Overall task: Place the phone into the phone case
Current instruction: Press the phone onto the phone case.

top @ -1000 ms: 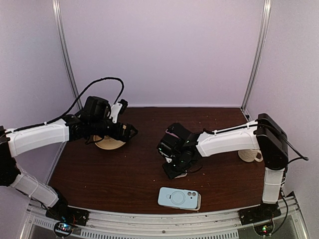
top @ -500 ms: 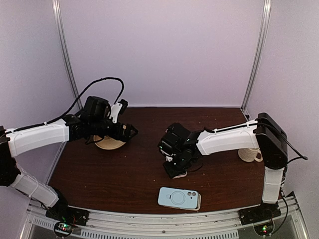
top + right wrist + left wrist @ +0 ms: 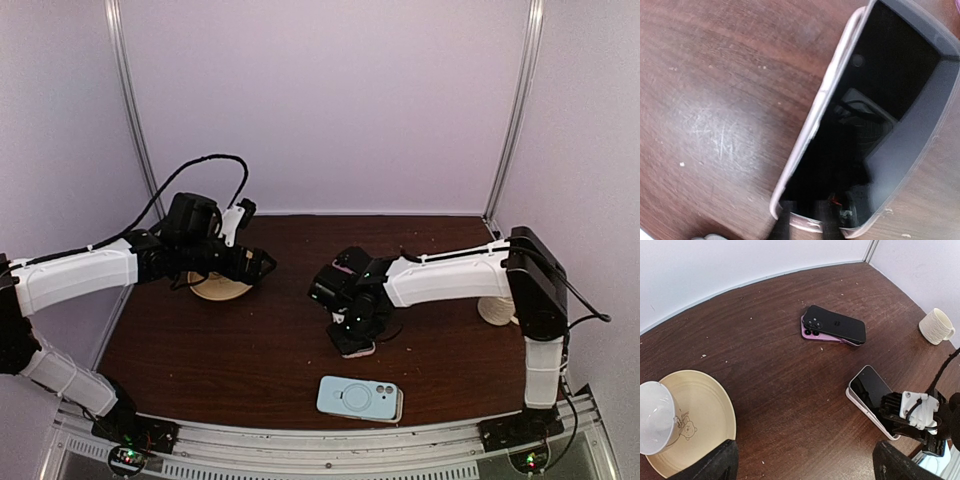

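Left wrist view, phone [image 3: 868, 389] flat, screen up; long axis diagonal

Dark brown wood-grain surface [image 3: 765, 370]. The phone [image 3: 871, 390] shows a black screen and a pale pinkish rim. Near, a pale blue case [image 3: 360, 398]; left, a cream plate [image 3: 705, 410] with a bear drawing — right, a cream ribbed mug [image 3: 936, 326].

Table [image 3: 715, 115]: dark wood, grain visible (fine scratches). Phone [image 3: 855, 100]: glossy black glass. Phone case [image 3: 912, 150]: opaque smooth plastic.
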You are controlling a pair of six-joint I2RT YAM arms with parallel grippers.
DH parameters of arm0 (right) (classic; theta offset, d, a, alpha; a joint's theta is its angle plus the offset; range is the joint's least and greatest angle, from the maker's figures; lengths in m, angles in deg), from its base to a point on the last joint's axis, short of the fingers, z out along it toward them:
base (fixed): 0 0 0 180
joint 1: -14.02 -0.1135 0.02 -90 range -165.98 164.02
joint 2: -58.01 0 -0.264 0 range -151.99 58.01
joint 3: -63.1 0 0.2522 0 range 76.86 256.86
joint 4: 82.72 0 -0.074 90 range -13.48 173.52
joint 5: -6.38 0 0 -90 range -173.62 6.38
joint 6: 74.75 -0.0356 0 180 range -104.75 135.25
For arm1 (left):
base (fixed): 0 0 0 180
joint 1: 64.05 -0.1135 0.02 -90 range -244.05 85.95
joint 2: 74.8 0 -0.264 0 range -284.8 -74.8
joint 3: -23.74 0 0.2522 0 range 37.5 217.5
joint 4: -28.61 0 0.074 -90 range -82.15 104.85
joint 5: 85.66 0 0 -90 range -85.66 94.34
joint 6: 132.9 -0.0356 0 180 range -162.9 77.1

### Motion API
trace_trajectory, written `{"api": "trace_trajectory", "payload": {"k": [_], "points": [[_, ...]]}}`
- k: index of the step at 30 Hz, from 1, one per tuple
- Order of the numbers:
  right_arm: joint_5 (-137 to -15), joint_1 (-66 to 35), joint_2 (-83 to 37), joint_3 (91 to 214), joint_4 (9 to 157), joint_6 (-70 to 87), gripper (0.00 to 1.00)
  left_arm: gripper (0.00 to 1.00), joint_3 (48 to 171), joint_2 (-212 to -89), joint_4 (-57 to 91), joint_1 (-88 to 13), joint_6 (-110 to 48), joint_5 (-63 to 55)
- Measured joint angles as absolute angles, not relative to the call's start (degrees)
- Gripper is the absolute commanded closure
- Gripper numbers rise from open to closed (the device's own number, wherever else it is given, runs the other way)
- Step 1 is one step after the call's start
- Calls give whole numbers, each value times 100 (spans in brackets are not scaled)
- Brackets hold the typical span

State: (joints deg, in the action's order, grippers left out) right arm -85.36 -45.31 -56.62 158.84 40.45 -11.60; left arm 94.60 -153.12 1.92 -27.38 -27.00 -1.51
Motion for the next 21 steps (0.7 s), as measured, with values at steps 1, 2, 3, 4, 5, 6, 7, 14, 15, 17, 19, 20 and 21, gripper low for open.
{"api": "trace_trajectory", "payload": {"k": [1,2,3,4,5,6,7,14,15,17,19,20,21], "points": [[-8628,-4549,-5719,16081,3807,-1145,38,2,9460,-15312,192,-2738,-2700,-153],[-8748,-4562,-5756,16384,3523,-1080,19,2,9463,-15312,192,-2738,-2700,-155],[-8794,-4571,-5754,16487,3459,-1066,3,2,9460,-15312,192,-2738,-2700,-164],[-8894,-4575,-5747,16749,3280,-1047,1,3,9460,-15312,192,-2738,-2700,-168],[-8975,-4577,-5732,16935,3204,-1051,1,2,9460,-15310,192,-2738,-2700,-173],[-9087,-4581,-5708,17136,3105,-1066,1,3,9460,-15310,192,-2738,-2700,-170],[-9214,-4581,-5675,17305,3005,-1099,0,3,9460,-15310,192,-2738,-2700,-168],[-10381,-4621,-5538,17552,2690,-1943,1,2,9460,-15310,192,-2738,-2698,-162],[-10497,-4632,-5496,17379,2847,-2096,1,2,9460,-15310,190,-2738,-2700,-155],[-10580,-4662,-5404,16929,3228,-2387,1,3,9460,-15305,190,-2738,-2698,-140],[-10551,-4678,-5413,16607,3470,-2629,1,3,9460,-15301,190,-2738,-2700,-125],[-10521,-4678,-5457,16533,3538,-2749,1,2,9460,-15301,192,-2738,-2700,-122],[-10477,-4680,-5507,16507,3586,-2854,1,3,9460,-15299,192,-2738,-2700,-120]]}}
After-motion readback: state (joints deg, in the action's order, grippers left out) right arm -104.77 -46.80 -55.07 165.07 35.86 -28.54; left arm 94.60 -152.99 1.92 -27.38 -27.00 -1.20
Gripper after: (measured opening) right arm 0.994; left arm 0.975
